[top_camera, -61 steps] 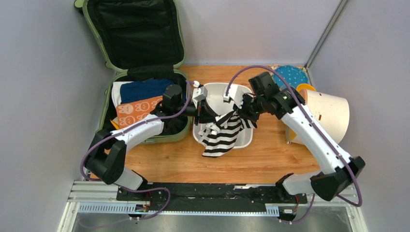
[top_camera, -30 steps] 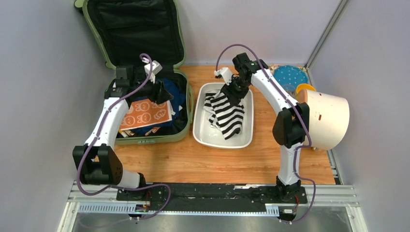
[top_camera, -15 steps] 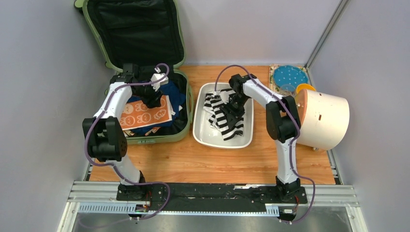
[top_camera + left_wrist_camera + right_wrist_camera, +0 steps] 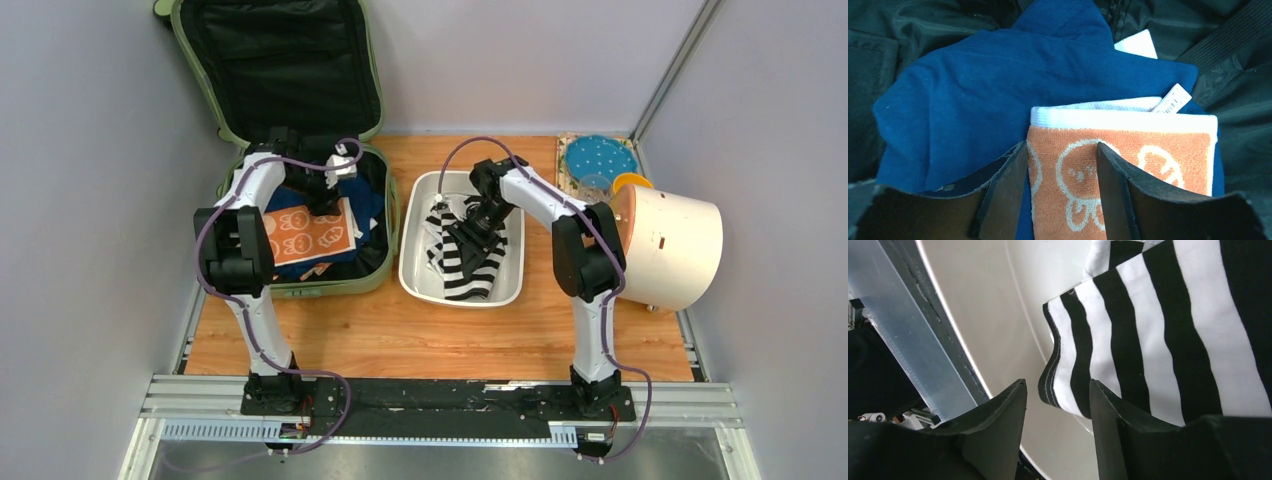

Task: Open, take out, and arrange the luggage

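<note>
Top view: the sage-green hard-shell suitcase (image 4: 300, 285) lies open at the far left of the wooden worktop (image 4: 420, 340), its black-lined lid propped against the back wall. The left gripper (image 4: 335, 190) is inside the lower shell, above folded clothes. The right gripper (image 4: 468, 228) is down in the white rectangular plastic tub (image 4: 512, 255) just right of the suitcase, at a black-and-white striped cloth (image 4: 465, 275).

Left wrist view: the left gripper (image 4: 1060, 150) is moderately parted and grips nothing, above the left edge of an orange terry towel with white rabbit figures (image 4: 1148, 165). The towel lies on a navy blue garment (image 4: 958, 100).

Right wrist view: the right gripper (image 4: 1055, 385) is about half open, and the striped cloth's hem hangs between its fingers. Whether the hem touches them is unclear.
</note>
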You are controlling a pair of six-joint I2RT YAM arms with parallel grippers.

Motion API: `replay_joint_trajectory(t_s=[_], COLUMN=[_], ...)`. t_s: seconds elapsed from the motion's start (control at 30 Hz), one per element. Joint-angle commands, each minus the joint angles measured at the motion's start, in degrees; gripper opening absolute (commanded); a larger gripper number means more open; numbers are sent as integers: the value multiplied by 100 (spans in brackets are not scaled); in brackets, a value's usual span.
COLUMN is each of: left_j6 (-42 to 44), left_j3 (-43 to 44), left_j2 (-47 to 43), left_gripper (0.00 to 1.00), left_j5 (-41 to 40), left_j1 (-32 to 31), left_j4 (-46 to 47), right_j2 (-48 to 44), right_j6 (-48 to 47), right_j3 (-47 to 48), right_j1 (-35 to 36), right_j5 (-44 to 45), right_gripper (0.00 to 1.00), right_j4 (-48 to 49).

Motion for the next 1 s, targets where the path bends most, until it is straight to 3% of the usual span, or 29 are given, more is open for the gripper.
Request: replay_joint_trajectory(t_s=[0.0,0.27,0.37,0.5,0.7,0.97], left_j6=[845,1014,585,320,223,661], left_j3=[275,82,-40,-7,688,680], left_j2=[212,291,257,212,529,731], left_gripper=[61,56,67,70,69,66], left_j5=[299,334,273,351,528,431], left_j1=[33,42,50,59,59,42], left_j4=[-582,-786,-331,164,-3,-442], right_j2=[-433,-513,-495,-486,-565,-601], right_j6=[-262,-412,-412,-403,-403,-456], right_j3=[371,872,1022,1048,960,925], right_j1=[-91,-477,-513,-522,-522,-522], right_j5=[-294,-250,-241,-294,-311,-206], right_gripper=[53,56,58,58,58,58], right_j4=[-333,-518,-535,-562,-570,-570])
